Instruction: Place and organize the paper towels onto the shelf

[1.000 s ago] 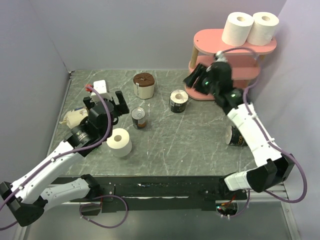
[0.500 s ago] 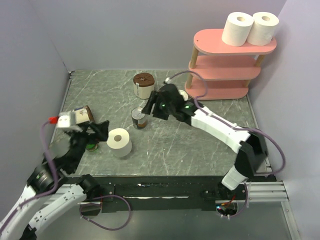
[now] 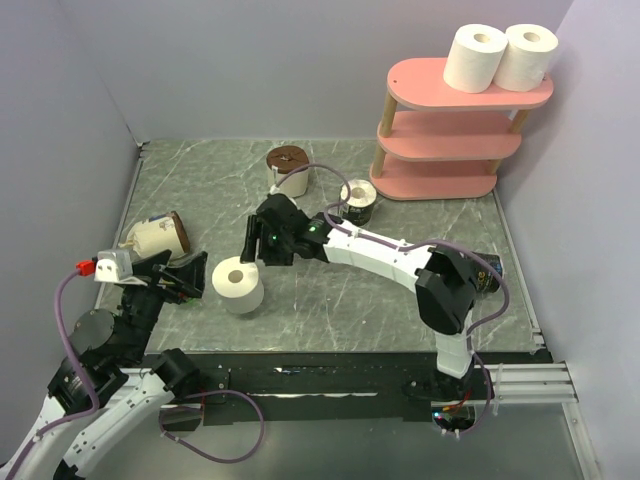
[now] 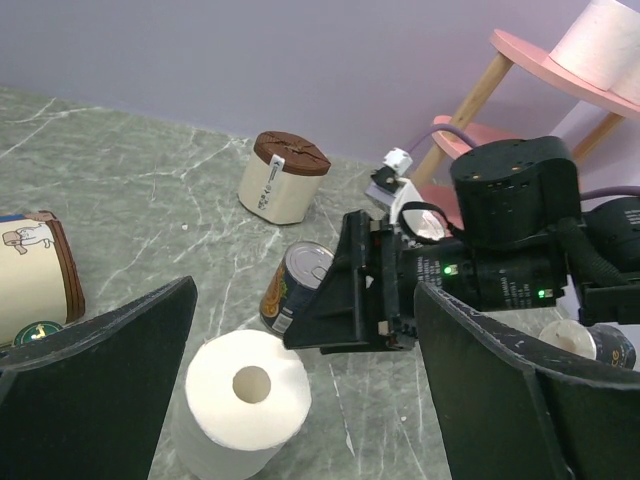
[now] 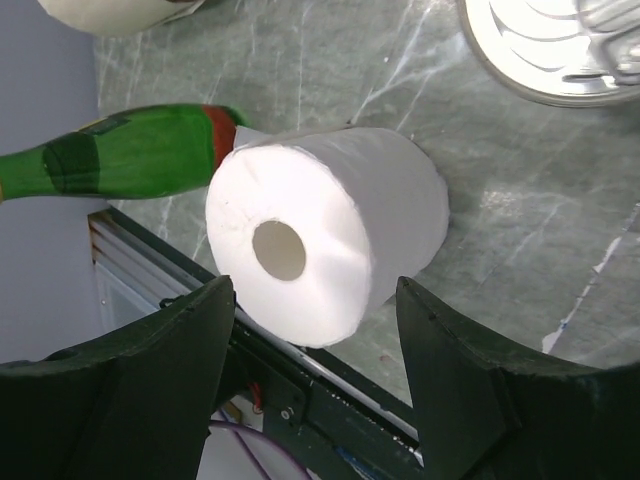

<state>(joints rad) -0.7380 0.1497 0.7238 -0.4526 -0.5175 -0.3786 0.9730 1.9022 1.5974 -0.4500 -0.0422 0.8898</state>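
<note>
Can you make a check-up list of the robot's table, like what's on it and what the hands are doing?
Surface: grey marbled tabletop, no spills seen.
Job's things: pink three-tier shelf holds two white paper rolls on its top board; another white paper roll stands on the table; a black-printed roll sits near the shelf.
Clutter: small metal can, green bottle, two cream cylinders with brown ends, kind unclear.
Hands: left hand open, empty; right hand open, its fingers near the standing white roll, not gripping.
Cables: purple cables loop along both arms.
Surroundings: lilac walls.
</note>
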